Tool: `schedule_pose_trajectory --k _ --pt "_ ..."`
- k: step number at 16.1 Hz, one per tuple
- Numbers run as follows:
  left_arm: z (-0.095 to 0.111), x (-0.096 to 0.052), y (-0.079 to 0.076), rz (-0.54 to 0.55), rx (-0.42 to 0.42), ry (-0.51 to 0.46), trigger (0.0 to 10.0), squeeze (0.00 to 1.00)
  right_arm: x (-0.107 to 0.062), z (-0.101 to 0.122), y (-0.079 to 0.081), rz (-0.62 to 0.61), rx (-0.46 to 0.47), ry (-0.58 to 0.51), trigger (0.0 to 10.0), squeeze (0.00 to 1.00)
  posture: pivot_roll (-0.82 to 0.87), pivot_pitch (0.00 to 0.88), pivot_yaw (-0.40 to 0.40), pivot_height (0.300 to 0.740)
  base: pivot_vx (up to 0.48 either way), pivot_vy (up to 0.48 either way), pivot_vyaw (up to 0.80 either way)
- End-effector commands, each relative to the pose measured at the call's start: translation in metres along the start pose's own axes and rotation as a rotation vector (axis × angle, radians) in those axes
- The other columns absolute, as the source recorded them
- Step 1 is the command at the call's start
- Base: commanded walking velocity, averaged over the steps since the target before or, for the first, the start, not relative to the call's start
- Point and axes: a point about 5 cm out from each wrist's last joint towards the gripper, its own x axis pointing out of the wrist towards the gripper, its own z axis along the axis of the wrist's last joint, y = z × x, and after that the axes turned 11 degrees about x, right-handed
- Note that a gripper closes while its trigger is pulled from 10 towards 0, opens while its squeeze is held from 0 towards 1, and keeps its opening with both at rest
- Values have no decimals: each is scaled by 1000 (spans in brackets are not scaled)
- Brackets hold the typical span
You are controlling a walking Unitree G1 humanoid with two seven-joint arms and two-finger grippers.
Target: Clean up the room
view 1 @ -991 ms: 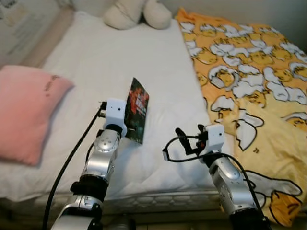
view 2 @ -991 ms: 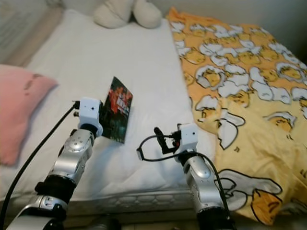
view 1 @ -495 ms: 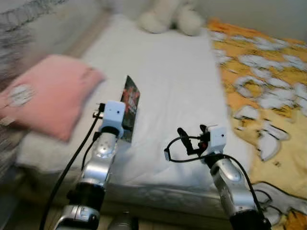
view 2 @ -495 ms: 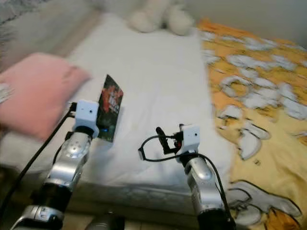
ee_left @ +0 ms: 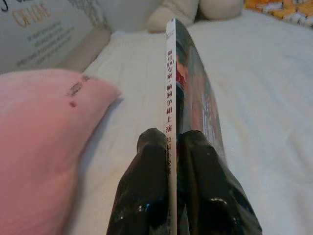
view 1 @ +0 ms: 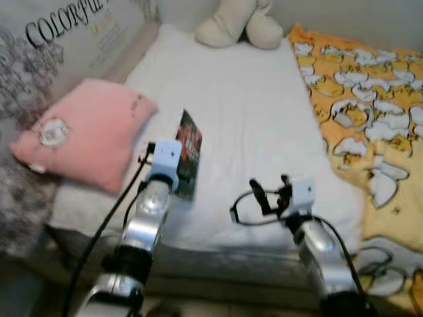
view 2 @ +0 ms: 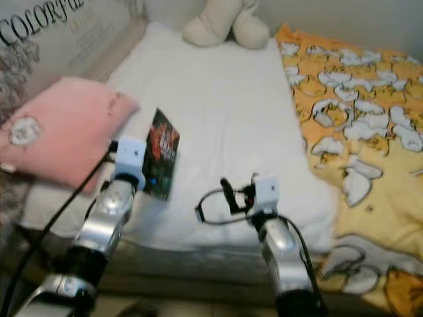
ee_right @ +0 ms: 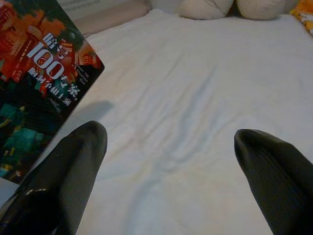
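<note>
The step in hand appeared to be carrying off a stray item from the bed: the left gripper (ee_left: 168, 147) was clamped on the spine edge of a thin book (view 1: 188, 153), which stood on edge just left of the middle of the left eye view, raised above the white mattress (view 1: 244, 112). In the left wrist view both black fingers (ee_left: 146, 166) pressed flat on either side of the spine, so the hold looked firm. The right gripper (ee_right: 168, 152) hung empty over the sheet at lower centre, its fingers spread wide apart, with the book's red and dark cover at the left edge of its wrist view. A pink pillow (view 1: 89, 132) lay at the left of the frame, a cream plush toy (view 1: 241, 26) at the top centre, and an orange duck-print duvet (view 1: 370, 99) covered the right side. The next move probably called for turning away to a shelf or table and setting the book down flat, but no such place was in sight, so the destination could not be judged. The head views were soft with blur, the book's small print was unreadable, the duvet was cut off at the right edge, and the plush toy's upper part was cropped.
</note>
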Motion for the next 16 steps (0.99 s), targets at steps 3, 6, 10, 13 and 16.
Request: schedule_pose_trajectory --k 3,6,10,13,16 --pt "11 7 7 15 31 -37 10000 0 1 3 -1 -2 -15 -12 10000 0 78 0 -40 740 0 0 0" --pt "15 11 5 7 23 -51 10000 0 1 3 -1 -1 -20 -15 10000 0 75 0 -40 740 0 0 0" --pt "18 15 4 2 3 -61 10000 0 -1 1 0 9 -25 -8 10000 0 65 0 -38 740 448 0 0" --pt "19 15 1 -7 -7 -67 10000 0 -3 -1 1 11 -26 -3 10000 0 57 0 -35 740 480 0 0" --pt "24 15 -7 -34 -20 -81 10000 0 -5 -2 1 13 -28 2 10000 0 47 0 -31 740 480 0 0"
